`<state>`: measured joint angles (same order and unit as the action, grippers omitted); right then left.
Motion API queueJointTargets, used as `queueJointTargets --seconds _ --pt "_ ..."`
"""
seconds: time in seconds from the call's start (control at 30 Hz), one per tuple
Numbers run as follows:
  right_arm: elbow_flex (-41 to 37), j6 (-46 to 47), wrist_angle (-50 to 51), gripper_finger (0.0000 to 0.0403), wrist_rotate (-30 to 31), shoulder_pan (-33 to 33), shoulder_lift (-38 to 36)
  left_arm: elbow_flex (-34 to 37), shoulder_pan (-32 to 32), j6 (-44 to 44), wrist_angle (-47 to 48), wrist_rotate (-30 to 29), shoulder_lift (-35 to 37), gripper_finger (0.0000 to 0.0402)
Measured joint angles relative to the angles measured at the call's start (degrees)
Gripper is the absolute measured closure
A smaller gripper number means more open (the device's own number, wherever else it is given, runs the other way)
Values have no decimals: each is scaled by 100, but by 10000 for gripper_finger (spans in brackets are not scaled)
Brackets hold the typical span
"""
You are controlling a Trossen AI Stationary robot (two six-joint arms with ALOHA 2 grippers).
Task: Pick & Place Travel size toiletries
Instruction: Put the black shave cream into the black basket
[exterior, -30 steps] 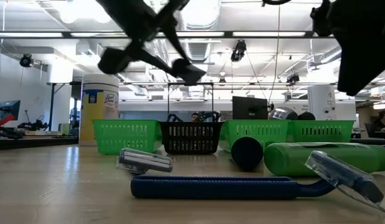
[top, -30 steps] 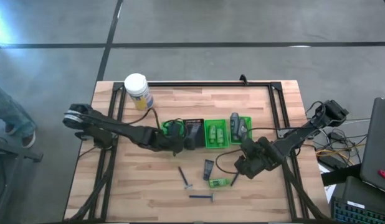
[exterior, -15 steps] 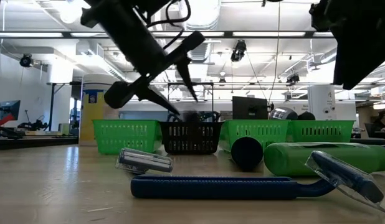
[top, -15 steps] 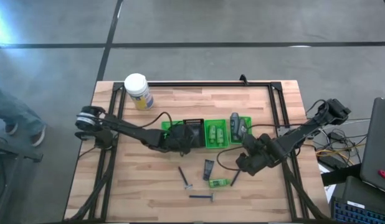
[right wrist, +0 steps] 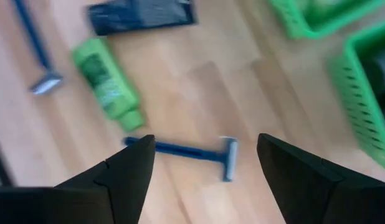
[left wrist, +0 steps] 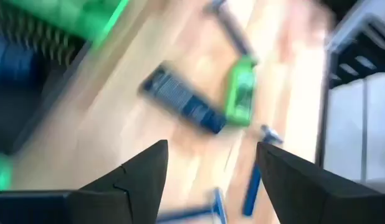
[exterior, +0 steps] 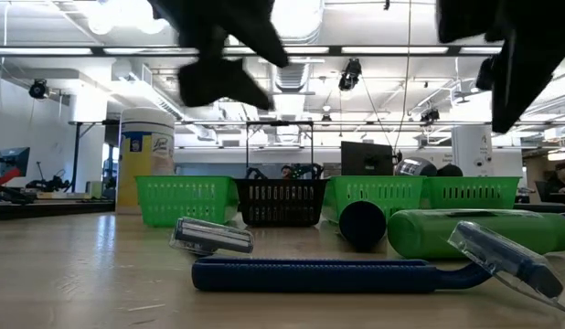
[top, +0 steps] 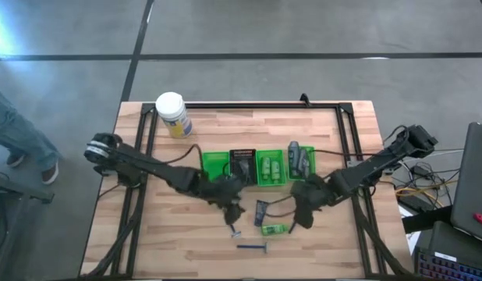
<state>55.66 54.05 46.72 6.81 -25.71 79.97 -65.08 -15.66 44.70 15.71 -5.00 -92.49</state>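
Observation:
Several travel toiletries lie loose on the wooden table near its front: a flat dark packet [top: 260, 211], a green mini bottle [top: 274, 229] and thin blue-handled razors [top: 231, 222] [top: 253, 247]. More green bottles and grey tubes lie in the four-compartment tray [top: 217, 162]. My left gripper [top: 235, 206] is open and empty above the loose items; its wrist view shows the packet [left wrist: 183, 102] and the bottle [left wrist: 239, 96] ahead. My right gripper [top: 302, 215] is open and empty just right of them, over a razor [right wrist: 180, 151] and the bottle [right wrist: 105, 84].
A big white jar with a yellow label [top: 172, 114] stands at the far left of the table. A black frame [top: 249, 104] runs along the table's far edge and sides. The tray stands just behind the loose items. Cables trail from both arms.
My left gripper has gone from above the tray's left compartments toward the table's near edge and now hangs over the loose items. My right gripper has shifted a little toward the table's left, toward the same items. The loose items have kept their places.

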Motion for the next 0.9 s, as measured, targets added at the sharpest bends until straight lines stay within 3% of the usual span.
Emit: queueJointTargets --seconds 0.13,0.3,0.37,0.5,0.67,0.8,0.9 --pt "7 158 196 142 -75 297 37 -74 -15 1237 560 -174 -192 153" --pt "16 -669 -533 160 -993 303 75 -89 -604 230 730 -122 43 162" --pt "20 -540 -589 166 -1167 371 132 -102 -795 361 1119 -242 165 167" --pt "9 -13 -343 175 -771 549 139 77 -965 1663 2123 -768 259 175" --pt "-8 668 452 174 -421 657 -185 261 -946 2682 1524 -769 130 177" --pt "-192 1288 164 162 -1086 679 -335 274 -954 2276 1910 -817 194 177" --pt "-332 1838 -959 149 -1318 641 -223 276 -1188 1628 2599 -1007 521 177"
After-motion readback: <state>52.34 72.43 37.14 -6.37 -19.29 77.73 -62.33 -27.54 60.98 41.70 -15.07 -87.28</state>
